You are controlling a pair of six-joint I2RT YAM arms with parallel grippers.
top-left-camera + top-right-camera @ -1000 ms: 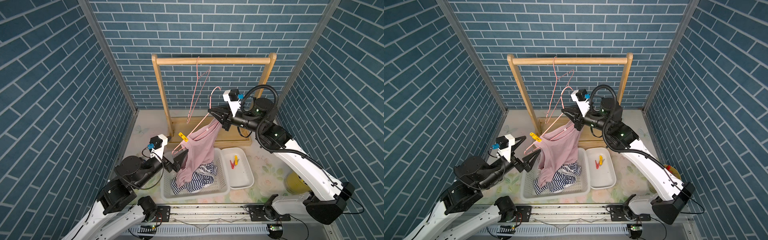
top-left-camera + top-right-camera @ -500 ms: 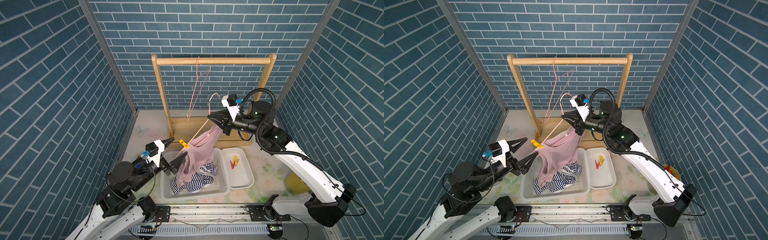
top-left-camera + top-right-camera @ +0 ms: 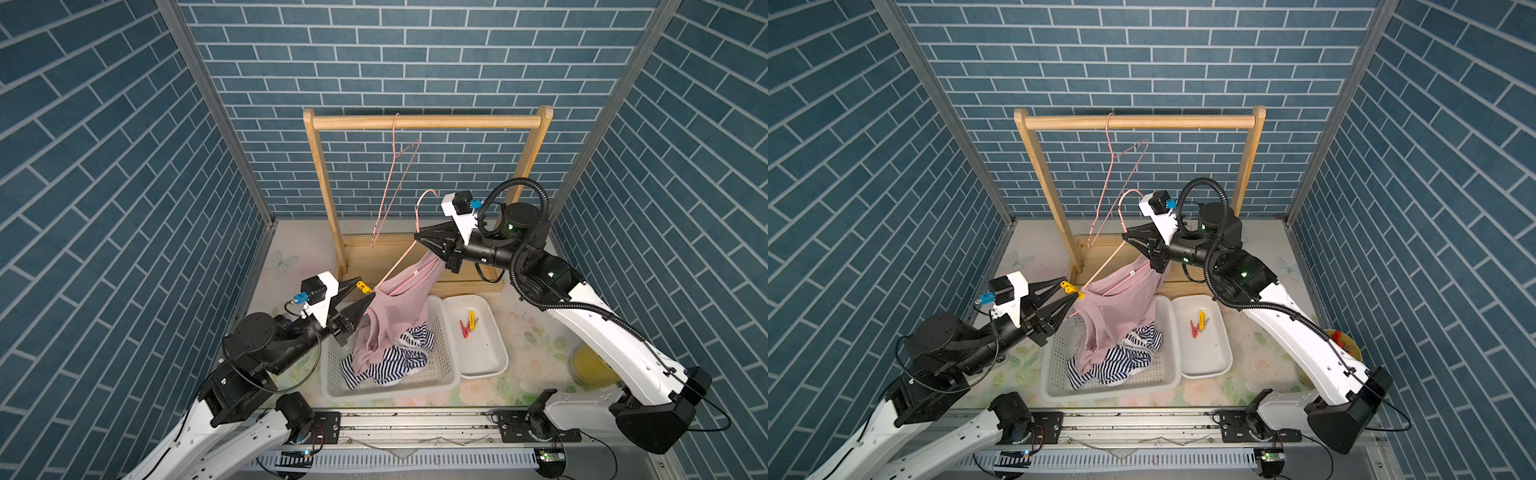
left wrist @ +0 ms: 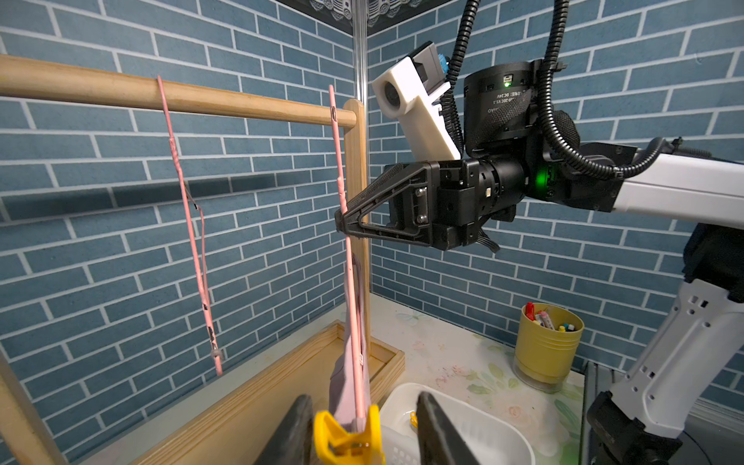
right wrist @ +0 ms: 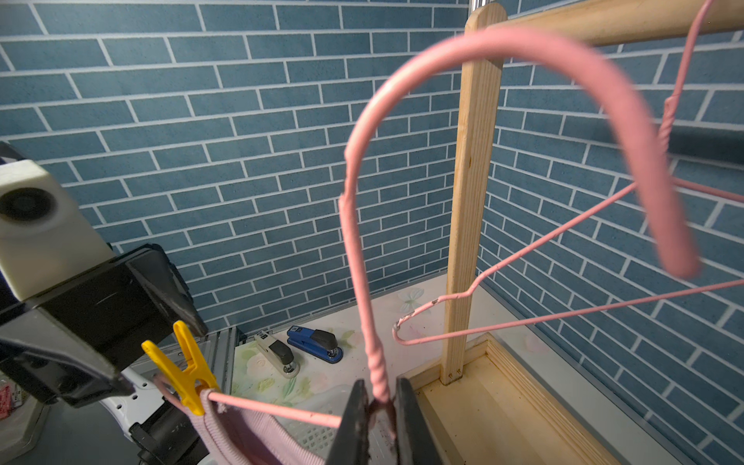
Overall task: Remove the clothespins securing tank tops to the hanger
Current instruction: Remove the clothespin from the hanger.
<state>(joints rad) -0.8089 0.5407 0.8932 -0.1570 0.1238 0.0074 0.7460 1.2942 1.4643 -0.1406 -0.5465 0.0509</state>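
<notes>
The yellow clothespin (image 4: pixel 347 439) sat between the partly open left fingers (image 4: pixel 437 435), against one and clear of the other. The right fingers (image 5: pixel 354 426) pinched the hanger (image 5: pixel 356 241) at its neck.

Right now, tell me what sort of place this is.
Probably a robot test cell staged as a laundry corner: brick-print wall panels, a wooden clothes rail, a white laundry basket, and a left arm and right arm mounted on a metal base.

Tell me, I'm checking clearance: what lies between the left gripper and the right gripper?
In both top views: the pink hanger, clamped by the right gripper, carrying the pink tank top, with a yellow clothespin inside the open left gripper.
</notes>
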